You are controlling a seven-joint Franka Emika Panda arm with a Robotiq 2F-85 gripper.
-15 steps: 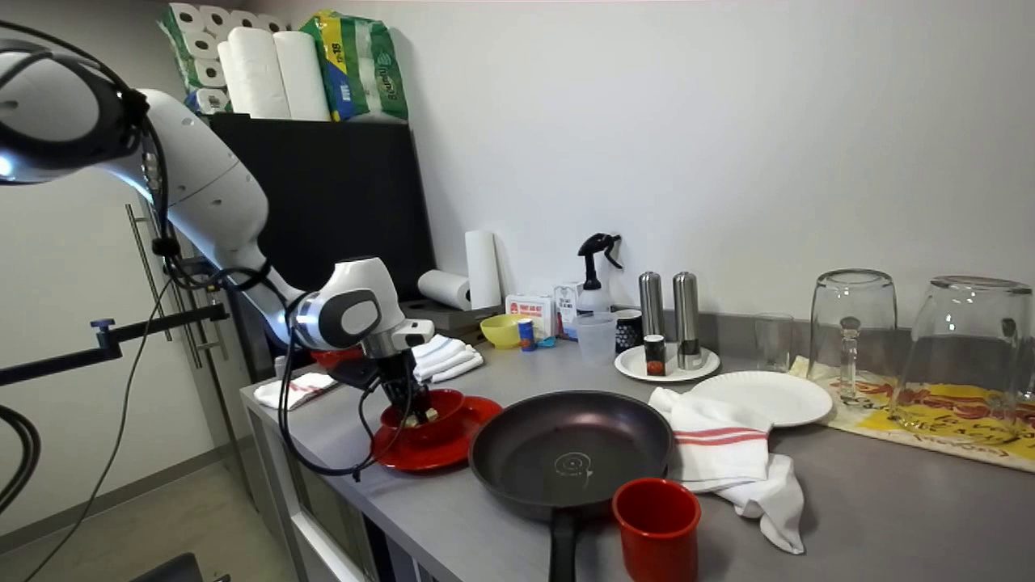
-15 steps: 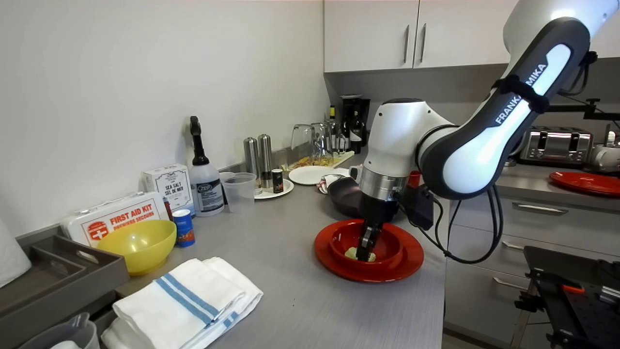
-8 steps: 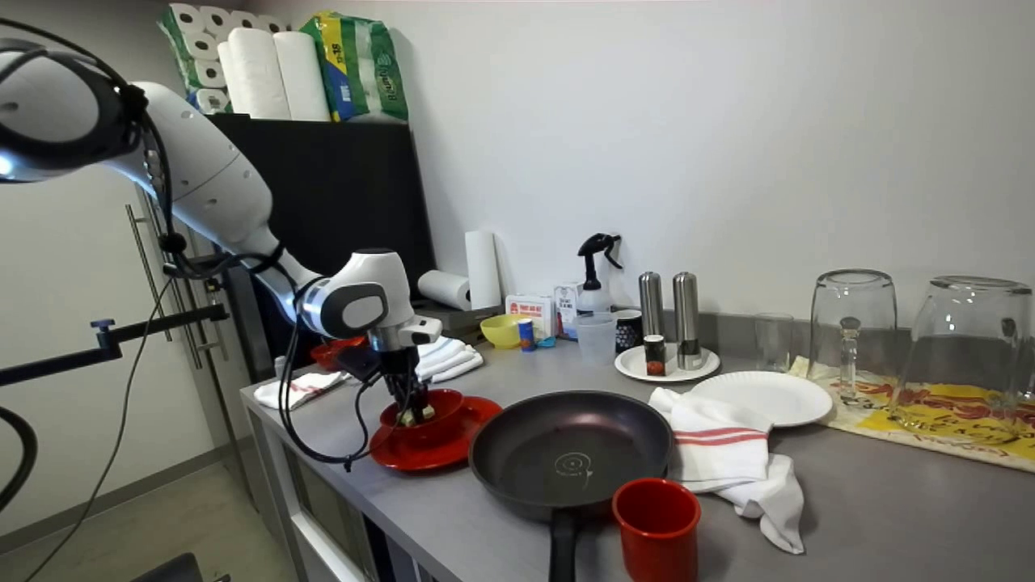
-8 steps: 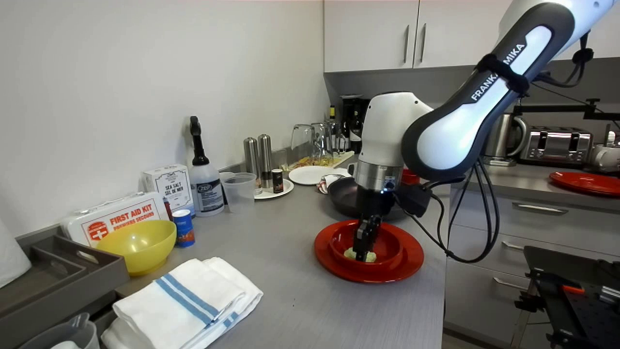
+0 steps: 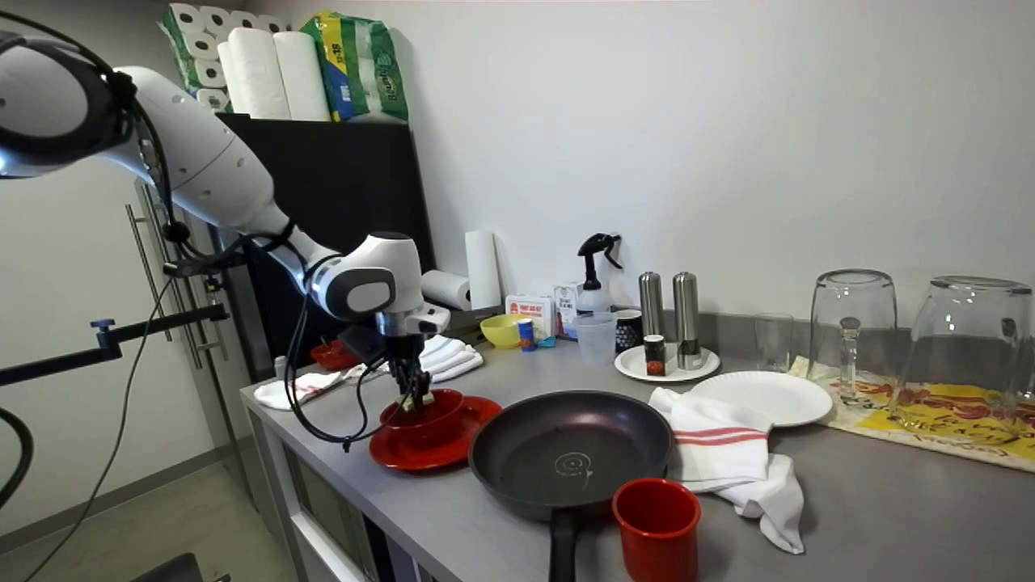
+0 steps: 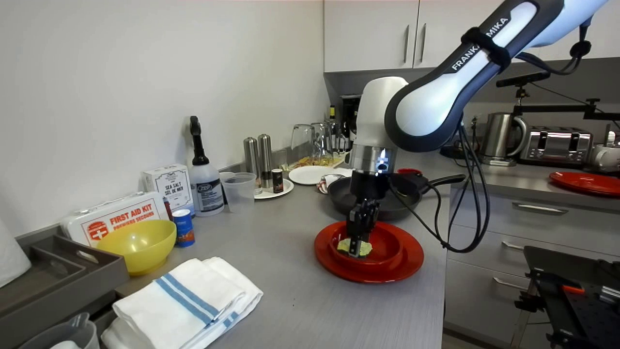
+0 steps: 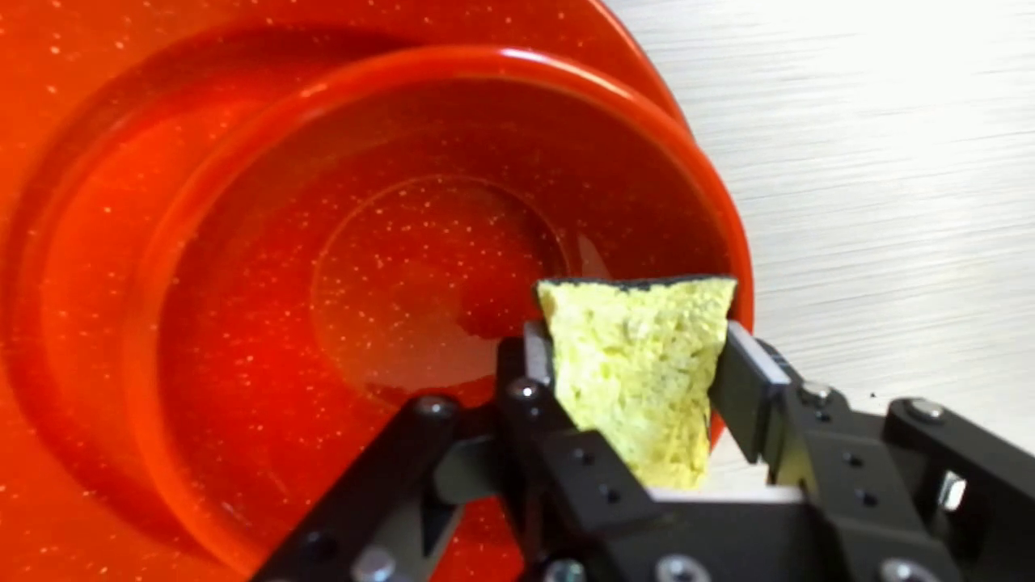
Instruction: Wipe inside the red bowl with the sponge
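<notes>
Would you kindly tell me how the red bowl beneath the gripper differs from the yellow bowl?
The red bowl sits on a red plate; the yellow bowl stands in front of the first aid kit with no plate visible beneath it. The gripper holds the sponge at the red bowl, while the yellow bowl stands well away from both. Both bowls are round, open and upright.

Pinching the pale sponge (image 5: 428, 399) in the gripper (image 5: 417, 400), just within the mouth of the red bowl (image 5: 443, 420), stacked on a wider red plate (image 5: 477, 432) near the edge of the grey counter (image 5: 889, 517). Rightward from there, close beside the plate, to a black frying pan (image 5: 566, 453), and on to a red cup (image 5: 656, 529) near the pan's handle (image 5: 563, 546). Beyond the cup, to a white cloth (image 5: 720, 453) with red stripes, crumpled just beside a white paper plate (image 5: 764, 396).
</notes>
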